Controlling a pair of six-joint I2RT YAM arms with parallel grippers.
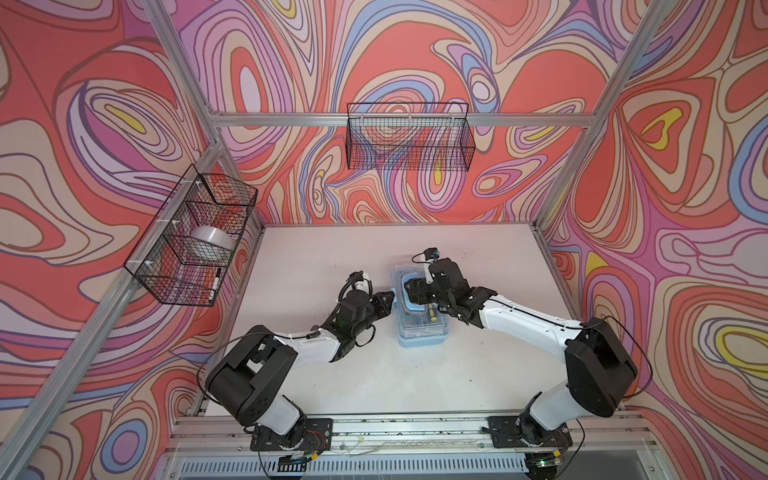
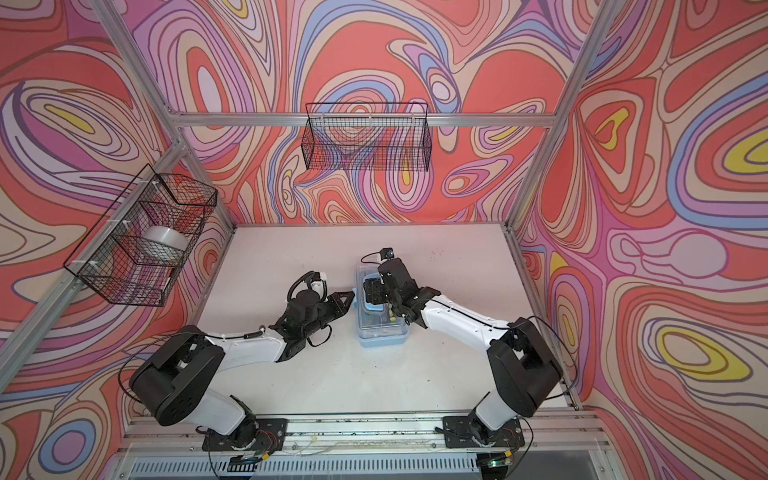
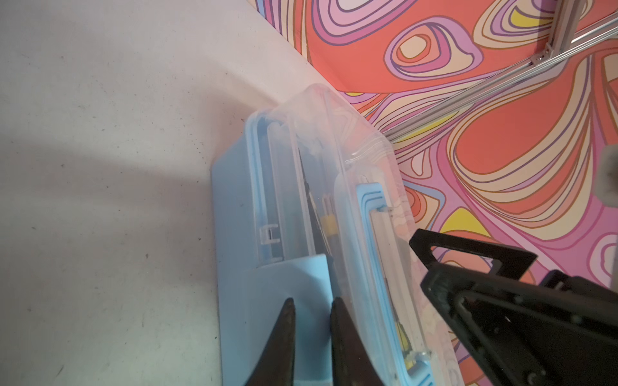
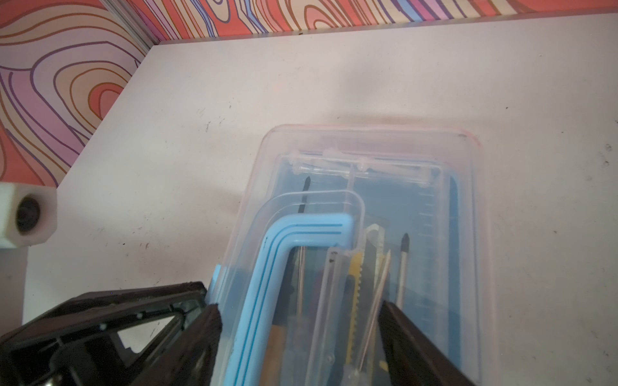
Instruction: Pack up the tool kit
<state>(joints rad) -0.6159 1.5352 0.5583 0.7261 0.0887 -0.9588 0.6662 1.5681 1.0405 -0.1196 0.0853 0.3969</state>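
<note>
Fingertips of the left gripper (image 3: 312, 302) stand a narrow gap apart against the light-blue latch (image 3: 284, 277) on the side of the tool kit box (image 1: 419, 328); I cannot tell whether they pinch it. The right wrist view shows the right gripper (image 4: 299, 310) spread wide and unclenched astride the blue handle (image 4: 301, 230), with a yellow utility knife (image 4: 357, 267) and a screwdriver (image 4: 403, 257) under the clear lid (image 4: 368, 143). Both top views show the box mid-way across the white table (image 1: 324, 249). A black wire basket (image 1: 409, 137) hangs behind it.
</note>
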